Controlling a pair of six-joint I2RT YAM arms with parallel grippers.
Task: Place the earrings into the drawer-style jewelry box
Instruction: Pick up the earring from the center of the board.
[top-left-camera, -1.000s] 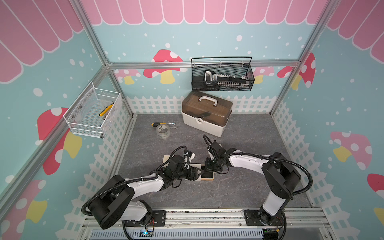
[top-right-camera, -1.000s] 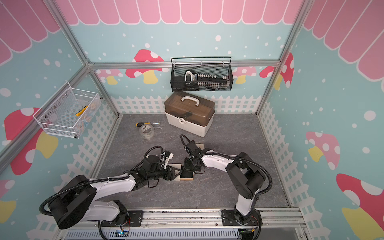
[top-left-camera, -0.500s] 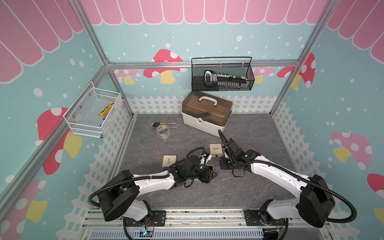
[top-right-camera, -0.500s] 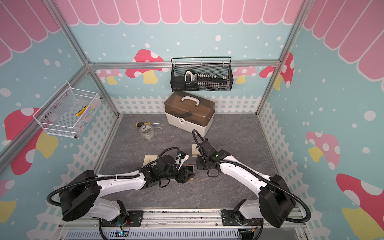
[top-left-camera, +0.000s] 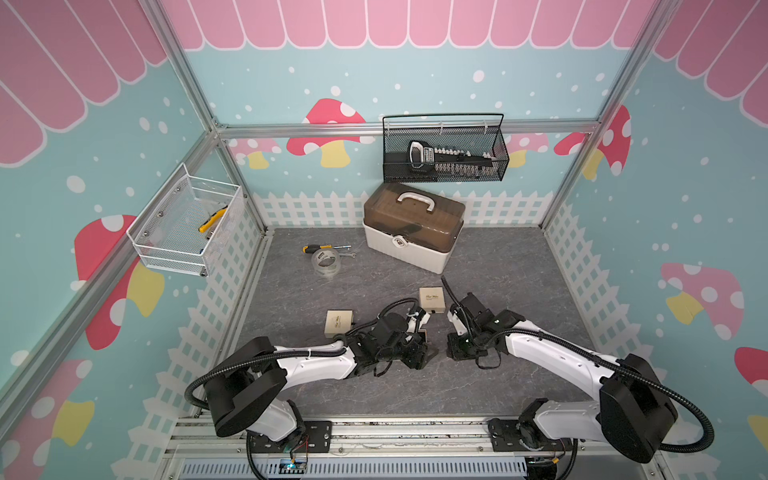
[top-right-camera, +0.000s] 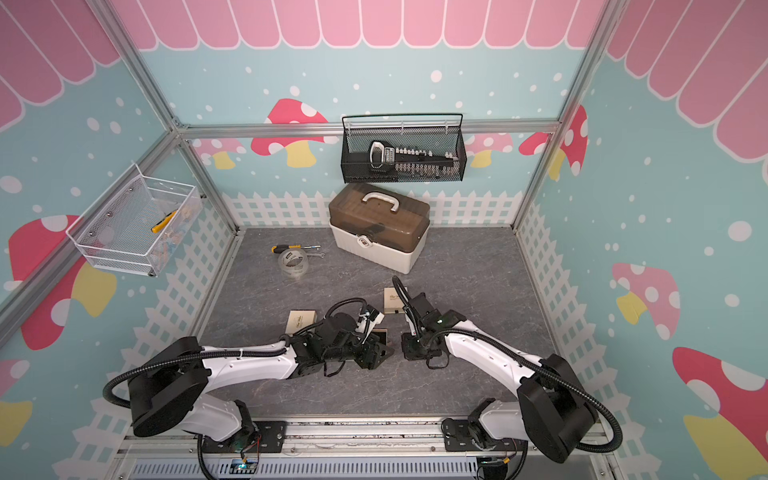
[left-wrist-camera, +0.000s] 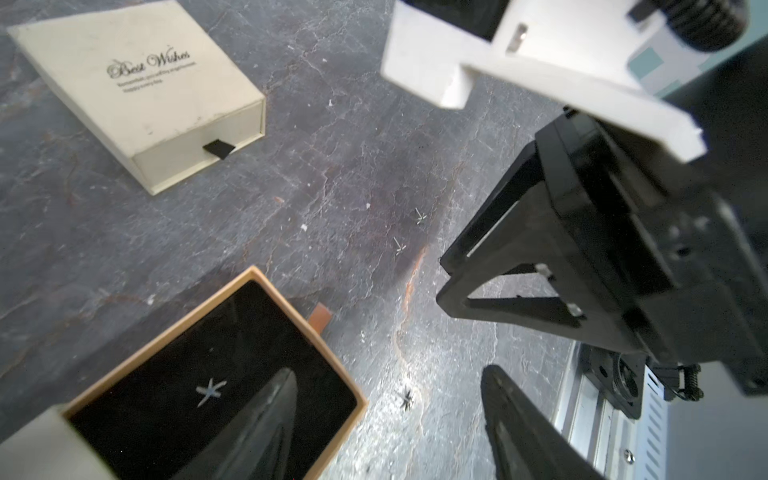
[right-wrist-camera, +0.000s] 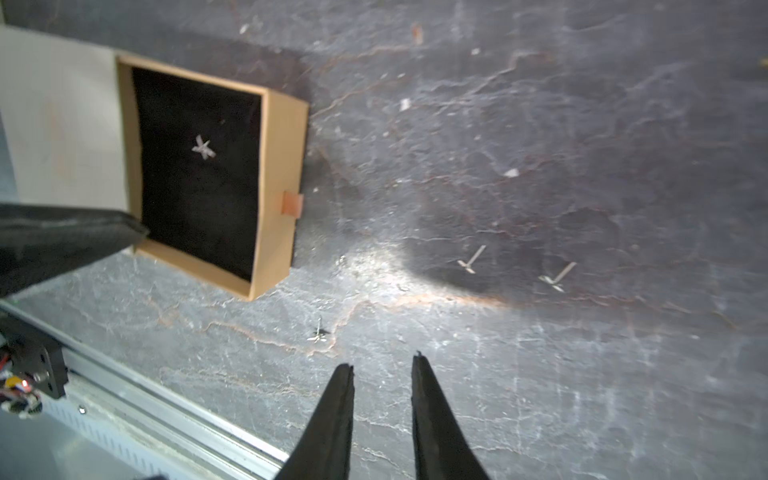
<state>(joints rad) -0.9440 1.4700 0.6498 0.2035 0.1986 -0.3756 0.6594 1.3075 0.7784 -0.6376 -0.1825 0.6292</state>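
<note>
Evidently between pickups: one earring (right-wrist-camera: 203, 148) lay in the open drawer (right-wrist-camera: 279, 174), three loose earrings (right-wrist-camera: 471, 260) on the floor (right-wrist-camera: 582, 124). Right gripper (right-wrist-camera: 382, 368), at the drawer's four o'clock in both top views, hovered slightly parted, empty; left gripper (left-wrist-camera: 388, 370) gaped empty. Next: precise pinch.

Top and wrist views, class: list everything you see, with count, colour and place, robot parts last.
table: one, grey
open drawer: one, tan, black-lined, mid-table
earrings: four, silvery; one in the drawer, three loose on the table
closed boxes: two, cream, near the drawer
toolbox: one, white with brown lid, at the back
tape roll: one, clear, back left
screwdriver: one, yellow-black handle, beside the tape
black wire basket: one, back wall
white wire basket: one, left wall
left gripper: one, black, open
right gripper: one, black, open, empty
</note>
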